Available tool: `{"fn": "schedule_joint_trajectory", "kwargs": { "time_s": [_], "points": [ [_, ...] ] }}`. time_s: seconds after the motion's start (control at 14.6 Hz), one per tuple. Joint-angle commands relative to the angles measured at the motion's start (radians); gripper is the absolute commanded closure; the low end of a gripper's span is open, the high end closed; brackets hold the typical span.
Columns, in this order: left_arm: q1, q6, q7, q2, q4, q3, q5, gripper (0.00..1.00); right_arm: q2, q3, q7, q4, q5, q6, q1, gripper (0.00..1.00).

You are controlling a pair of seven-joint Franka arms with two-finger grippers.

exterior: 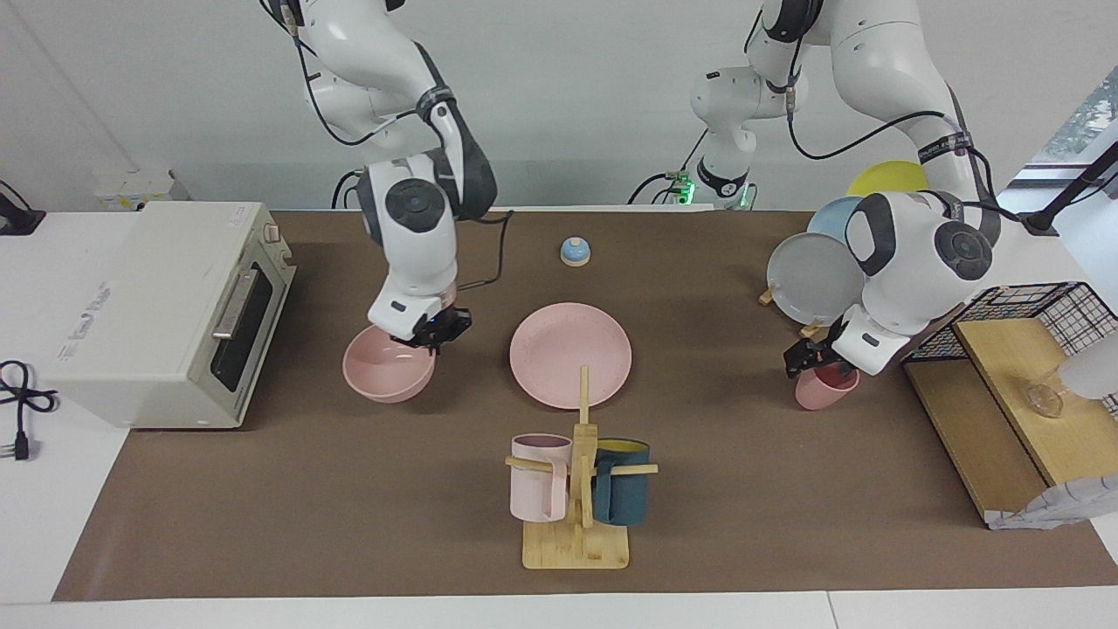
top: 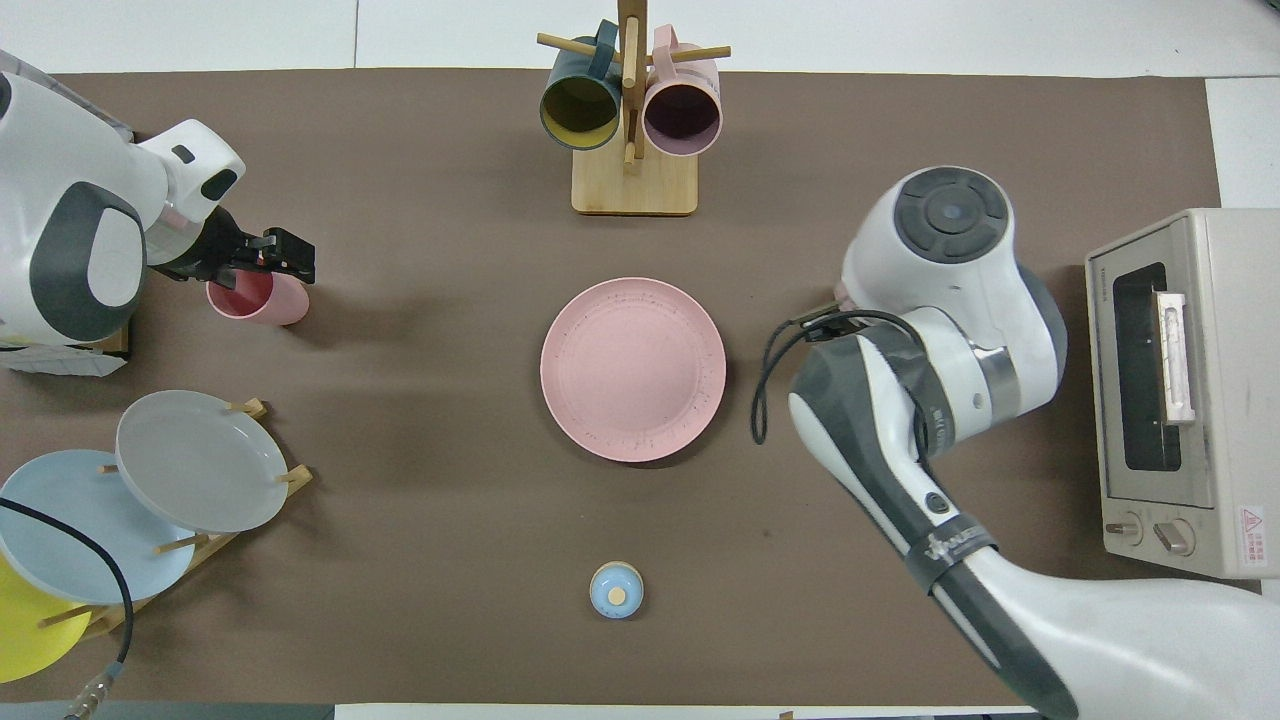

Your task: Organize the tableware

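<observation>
With the pink plate (exterior: 570,354) as centre, the right gripper (exterior: 434,333) pinches the bowl (exterior: 387,367) rim beside it, the left gripper (exterior: 814,358) is open at the cup (exterior: 824,387) rim; lifting both onto the plate seems next.

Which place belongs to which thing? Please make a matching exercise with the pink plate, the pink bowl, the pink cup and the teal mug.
1 pink plate
2 pink bowl
3 pink cup
4 teal mug

A at the left tool
B on the wooden rack
C at the right tool, beside the toaster oven
D flat in the middle of the table

Pairs: 1-D, 2-C, 3-A, 4-B
</observation>
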Motion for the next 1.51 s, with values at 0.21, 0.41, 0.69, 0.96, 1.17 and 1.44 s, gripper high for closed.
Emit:
{"fn": "schedule_joint_trajectory", "kwargs": {
  "time_s": [0.21, 0.41, 0.69, 0.96, 1.17, 1.44],
  "points": [
    [-0.010, 0.059, -0.018, -0.010, -0.051, 0.009, -0.009, 0.25, 0.217, 0.000, 0.361, 0.316, 0.085, -0.062, 0.237, 1.00],
    [-0.012, 0.057, -0.021, -0.012, -0.051, 0.009, -0.005, 0.74, 0.243, 0.000, 0.379, 0.309, 0.089, 0.038, 0.245, 1.00],
    [-0.006, 0.056, -0.016, -0.012, -0.051, 0.011, 0.003, 1.00, 0.272, 0.000, 0.379, 0.297, 0.111, 0.124, 0.264, 1.00],
    [-0.001, 0.045, -0.012, -0.013, -0.028, 0.011, 0.011, 1.00, 0.272, 0.000, 0.379, 0.275, 0.132, 0.133, 0.281, 1.00],
    [-0.001, 0.013, -0.010, -0.019, 0.007, 0.011, 0.011, 1.00, 0.259, 0.000, 0.379, 0.217, 0.134, 0.158, 0.286, 1.00],
    [-0.009, -0.127, -0.016, -0.024, 0.110, 0.009, 0.009, 1.00, 0.257, 0.001, 0.378, 0.212, 0.135, 0.142, 0.281, 1.00]
  ]
}}
